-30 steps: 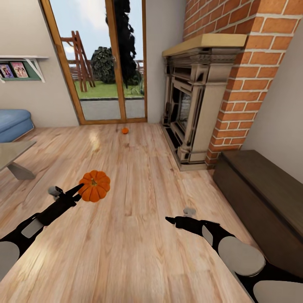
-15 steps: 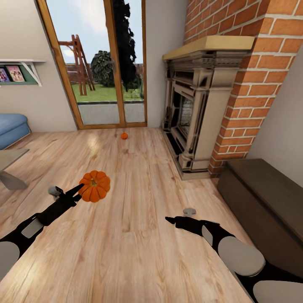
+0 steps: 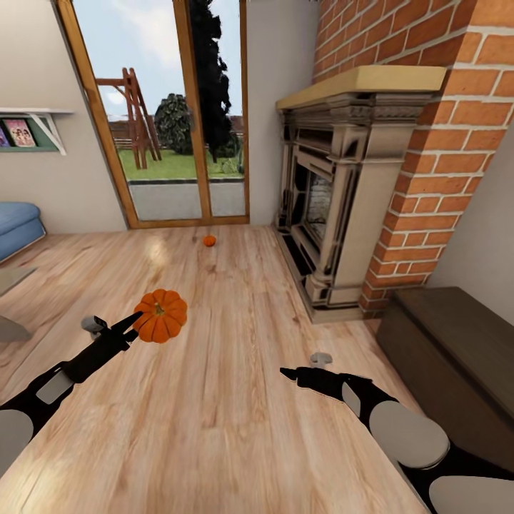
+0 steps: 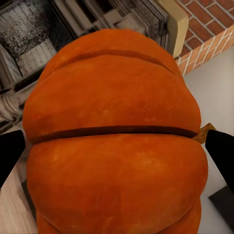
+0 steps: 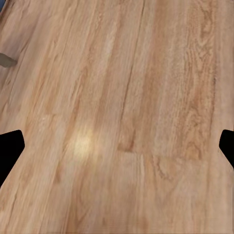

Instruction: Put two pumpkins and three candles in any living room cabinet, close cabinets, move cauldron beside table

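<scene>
Counting two pumpkins: one [image 3: 161, 316] clamped in the left tool [image 3: 135, 320], one [image 3: 208, 240] on the floor; right tool [image 3: 287, 372] apart.

The view has moved forward: fireplace [image 3: 343, 193] and cabinet [image 3: 457, 364] now sit further right and lower.

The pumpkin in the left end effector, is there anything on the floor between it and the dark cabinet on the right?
Nothing visible. The left end effector holds the pumpkin over bare wooden floor, and the stretch toward the cabinet shows no obstacle. The fireplace stands off to one side of that path, next to the cabinet's end.
</scene>
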Motion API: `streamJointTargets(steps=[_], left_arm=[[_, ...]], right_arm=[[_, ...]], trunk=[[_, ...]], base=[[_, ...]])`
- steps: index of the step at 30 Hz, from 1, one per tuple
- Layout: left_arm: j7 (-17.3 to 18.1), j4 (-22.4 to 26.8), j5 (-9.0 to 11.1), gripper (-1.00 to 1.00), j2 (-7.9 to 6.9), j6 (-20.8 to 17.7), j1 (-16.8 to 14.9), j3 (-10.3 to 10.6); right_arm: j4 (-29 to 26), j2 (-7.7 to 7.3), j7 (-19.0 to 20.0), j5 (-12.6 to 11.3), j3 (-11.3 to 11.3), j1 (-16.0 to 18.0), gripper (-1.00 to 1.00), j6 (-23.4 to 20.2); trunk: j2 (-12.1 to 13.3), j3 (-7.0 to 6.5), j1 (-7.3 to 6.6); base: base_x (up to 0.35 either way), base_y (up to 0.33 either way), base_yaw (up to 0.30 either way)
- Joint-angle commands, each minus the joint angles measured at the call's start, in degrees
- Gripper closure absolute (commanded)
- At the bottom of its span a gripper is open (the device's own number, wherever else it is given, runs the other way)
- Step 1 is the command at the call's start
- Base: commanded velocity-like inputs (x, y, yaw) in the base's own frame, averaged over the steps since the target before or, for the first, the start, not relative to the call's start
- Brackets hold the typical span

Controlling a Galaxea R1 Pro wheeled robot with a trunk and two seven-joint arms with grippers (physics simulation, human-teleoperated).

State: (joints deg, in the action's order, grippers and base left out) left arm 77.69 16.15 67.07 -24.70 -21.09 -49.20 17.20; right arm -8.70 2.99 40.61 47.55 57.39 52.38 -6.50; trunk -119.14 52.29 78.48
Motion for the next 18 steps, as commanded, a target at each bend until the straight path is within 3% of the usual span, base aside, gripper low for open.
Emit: streamJointTargets(steps=[1,9,18], left_arm=[[0.0,0.0,0.0,1.00,0.00,0.0,0.0,-0.3],[0.0,0.0,0.1,1.00,-0.26,0.0,0.0,-0.4],[0.0,-0.1,0.1,1.00,-0.61,0.0,0.0,-0.4]], right_arm=[[0.0,0.00,0.0,0.0,0.0,0.0,-1.00,0.0],[0.1,0.00,0.0,0.1,0.0,0.0,-1.00,0.0],[0.5,0.09,-0.3,0.1,0.0,0.0,-1.00,3.3]], trunk=[[0.0,-0.10,0.00],[0.0,-0.83,0.00],[0.0,-1.60,0.00]], base=[[0.336,0.000,0.000],[0.336,0.007,0.015],[0.330,0.079,0.142]])
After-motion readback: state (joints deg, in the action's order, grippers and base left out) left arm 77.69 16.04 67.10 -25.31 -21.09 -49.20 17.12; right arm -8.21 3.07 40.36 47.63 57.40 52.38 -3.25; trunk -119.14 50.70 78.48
